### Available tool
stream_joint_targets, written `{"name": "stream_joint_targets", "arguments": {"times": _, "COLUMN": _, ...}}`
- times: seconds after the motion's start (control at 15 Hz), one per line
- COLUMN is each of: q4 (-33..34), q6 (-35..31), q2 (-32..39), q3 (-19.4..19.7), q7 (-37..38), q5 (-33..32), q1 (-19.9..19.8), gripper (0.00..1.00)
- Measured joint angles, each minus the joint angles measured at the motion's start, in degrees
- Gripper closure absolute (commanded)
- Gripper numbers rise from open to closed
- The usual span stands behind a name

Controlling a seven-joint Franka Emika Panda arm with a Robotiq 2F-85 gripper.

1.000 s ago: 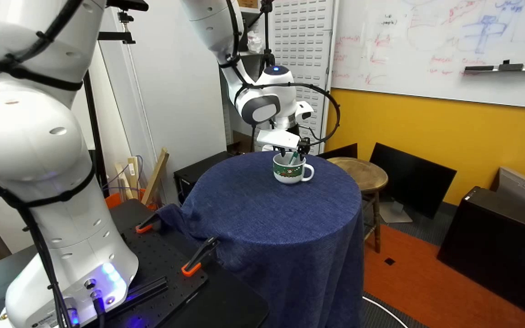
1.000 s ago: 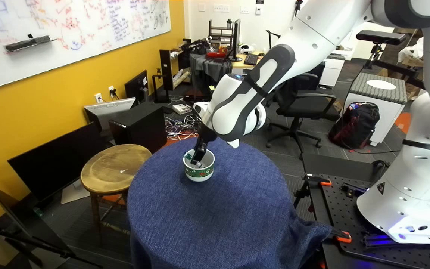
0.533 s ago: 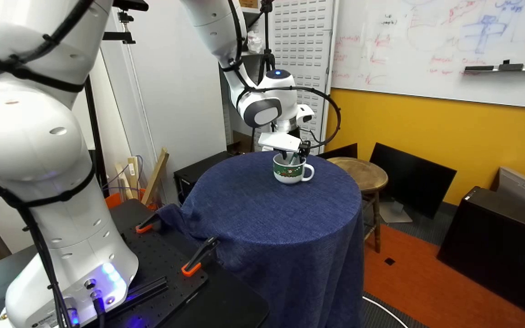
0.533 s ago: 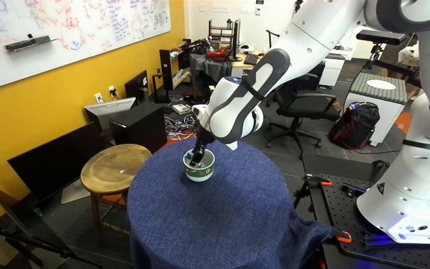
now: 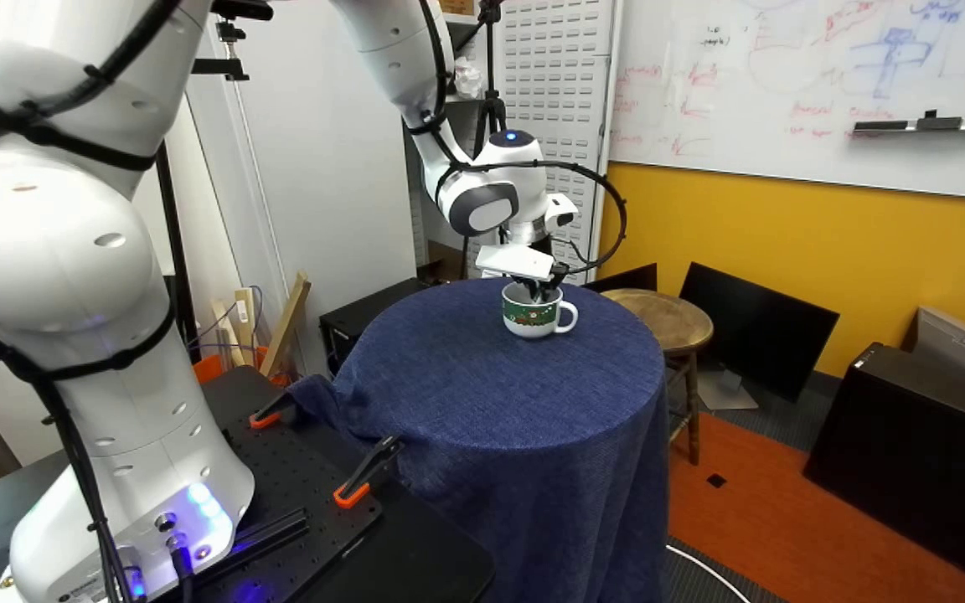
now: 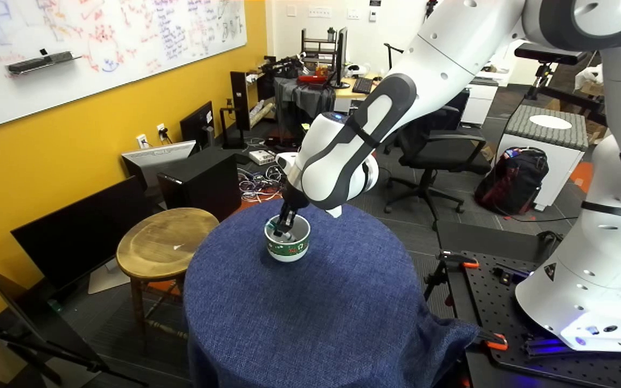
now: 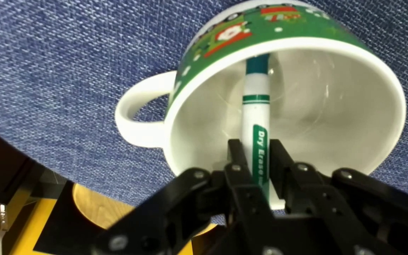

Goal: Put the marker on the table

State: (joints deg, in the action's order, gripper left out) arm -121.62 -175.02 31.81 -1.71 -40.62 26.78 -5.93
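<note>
While a yellow wall and a big scribbled whiteboard fill one side of the room, what catches my eye is the white robot arm, bent over so that its far end points down. Beneath that end stands the round counter, draped in navy blue that hangs in folds. Near it is a brown wooden stool with a round seat. On the counter, not far from the middle, a white cup sits upright, a green band of little red and white pictures running round it, its handle out to one side. At the cup's mouth are the black fingers, closing, with a little more than the marker's width between them: they have the marker's barrel between them but not yet pinched. Whether they touch the cup as well I can't make out. The marker itself is inside the cup, lying aslant, white with green stripes and a green label lettered "Dry Erase"; one end is teal, partly hidden by the rim, and the other runs back between the fingers.
</note>
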Motion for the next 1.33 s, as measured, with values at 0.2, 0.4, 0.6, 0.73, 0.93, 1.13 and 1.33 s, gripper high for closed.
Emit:
{"name": "stream_joint_targets", "arguments": {"times": 0.2, "q4": 0.1, "q6": 0.0, "q2": 0.02, "q3": 0.07, "q7": 0.0, "q5": -0.01, "q1": 0.22, "gripper": 0.95}}
{"name": "stream_joint_targets", "arguments": {"times": 0.4, "q4": 0.06, "q6": -0.05, "q2": -0.04, "q3": 0.06, "q7": 0.0, "q5": -0.01, "q1": 0.55, "gripper": 0.95}}
{"name": "stream_joint_targets", "arguments": {"times": 0.6, "q4": -0.72, "q6": -0.77, "q2": -0.79, "q3": -0.13, "q7": 0.0, "q5": 0.0, "q1": 1.07, "gripper": 0.95}}
{"name": "stream_joint_targets", "arguments": {"times": 0.73, "q4": -1.96, "q6": -2.55, "q2": -1.89, "q3": -0.49, "q7": 0.0, "q5": 0.07, "q1": 1.49, "gripper": 0.95}}
{"name": "stream_joint_targets", "arguments": {"times": 0.93, "q4": -4.44, "q6": -5.44, "q2": -4.29, "q3": -0.86, "q7": 0.19, "q5": 0.2, "q1": 2.16, "gripper": 0.95}}
{"name": "stream_joint_targets", "arguments": {"times": 1.13, "q4": -6.83, "q6": -7.57, "q2": -6.93, "q3": -0.9, "q7": 0.34, "q5": 0.44, "q1": 2.64, "gripper": 0.95}}
{"name": "stream_joint_targets", "arguments": {"times": 1.33, "q4": -9.18, "q6": -9.38, "q2": -9.59, "q3": -0.91, "q7": 0.48, "q5": 0.97, "q1": 2.93, "gripper": 0.95}}
